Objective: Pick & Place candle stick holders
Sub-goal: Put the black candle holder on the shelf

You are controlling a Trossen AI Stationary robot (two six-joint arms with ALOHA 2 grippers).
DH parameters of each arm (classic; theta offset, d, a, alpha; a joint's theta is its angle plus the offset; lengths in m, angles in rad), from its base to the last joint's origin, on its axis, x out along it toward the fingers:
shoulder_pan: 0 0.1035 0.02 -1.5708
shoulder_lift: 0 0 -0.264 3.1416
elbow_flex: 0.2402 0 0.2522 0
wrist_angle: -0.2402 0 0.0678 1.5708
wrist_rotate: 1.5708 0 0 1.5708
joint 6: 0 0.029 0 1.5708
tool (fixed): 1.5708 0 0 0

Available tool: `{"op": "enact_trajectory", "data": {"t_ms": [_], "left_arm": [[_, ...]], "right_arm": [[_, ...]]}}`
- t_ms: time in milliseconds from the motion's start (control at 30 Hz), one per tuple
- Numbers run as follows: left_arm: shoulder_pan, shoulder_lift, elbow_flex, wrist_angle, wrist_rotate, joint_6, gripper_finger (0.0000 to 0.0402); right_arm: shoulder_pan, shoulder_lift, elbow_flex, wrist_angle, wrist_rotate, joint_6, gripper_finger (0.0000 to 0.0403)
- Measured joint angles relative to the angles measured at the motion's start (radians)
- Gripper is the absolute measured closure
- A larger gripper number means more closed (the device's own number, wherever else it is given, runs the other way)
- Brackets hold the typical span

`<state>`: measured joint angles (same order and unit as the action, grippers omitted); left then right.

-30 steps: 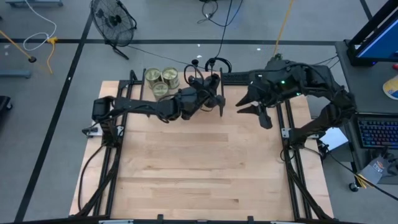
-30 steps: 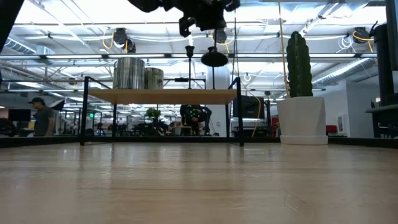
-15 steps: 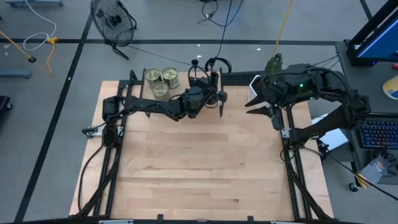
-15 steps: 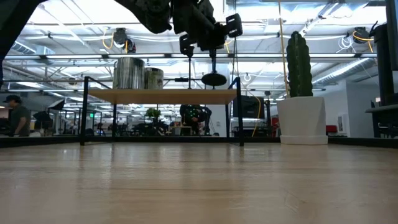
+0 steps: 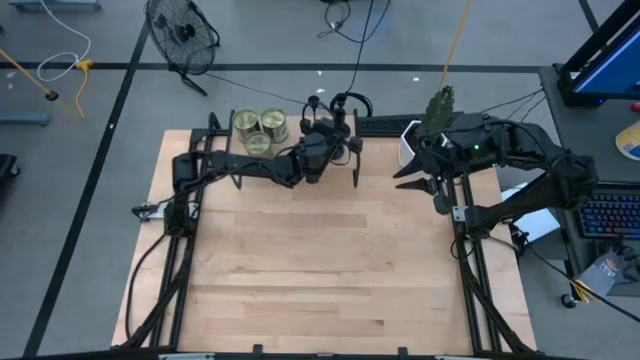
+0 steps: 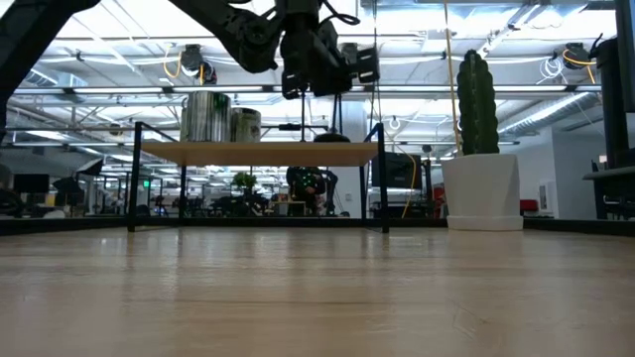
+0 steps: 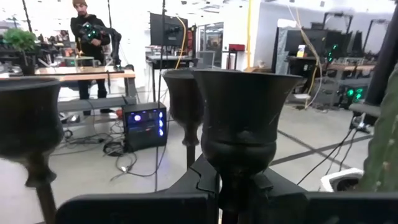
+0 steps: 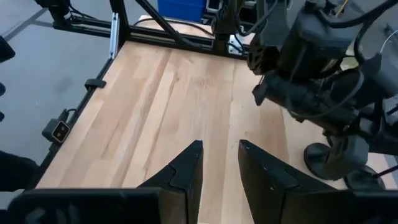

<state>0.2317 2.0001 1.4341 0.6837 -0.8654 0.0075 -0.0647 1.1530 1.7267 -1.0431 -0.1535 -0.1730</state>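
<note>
Wood tabletop (image 5: 320, 270), far edge: left tool (image 5: 335, 140) clenched on one candle stick holder (image 7: 242, 124), its base hidden behind the fingers. Two more holders (image 7: 28, 124) stand just beside, stems cut off. Right tool (image 8: 217, 165) hovers far right, fingers slightly parted, grasping nothing. No readable writing.

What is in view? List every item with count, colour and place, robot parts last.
candle stick holders: three, black; one gripped over the shelf, two standing close by
tins: three, greenish-gold; on the shelf's left end
shelf: one, wooden top on black legs; at the table's far edge
cactus: one, green, in a white pot; far right corner
table: one, light wood
fan: one, black; on the floor beyond the table
keyboard: one, dark; right of the table
person: one, in dark clothes; in the room behind
left gripper: shut on a holder's stem
right gripper: open, empty, above the table's right side
</note>
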Motion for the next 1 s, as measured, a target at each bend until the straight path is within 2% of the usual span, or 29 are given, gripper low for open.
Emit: {"op": "enact_trajectory", "data": {"t_ms": [300,833,1000], "left_arm": [[0.003,0.009,0.0,0.029,-0.046,0.063,0.0386],[0.023,0.019,0.0,0.007,-0.019,0.007,0.0379],[0.022,0.02,0.0,0.017,-0.021,0.03,0.0382]], "right_arm": [[0.0,0.0,0.0,0.001,0.0,-0.022,0.031],[0.0,0.0,0.0,0.03,0.0,-0.038,0.031],[0.0,0.001,0.0,0.03,0.0,-0.038,0.031]]}}
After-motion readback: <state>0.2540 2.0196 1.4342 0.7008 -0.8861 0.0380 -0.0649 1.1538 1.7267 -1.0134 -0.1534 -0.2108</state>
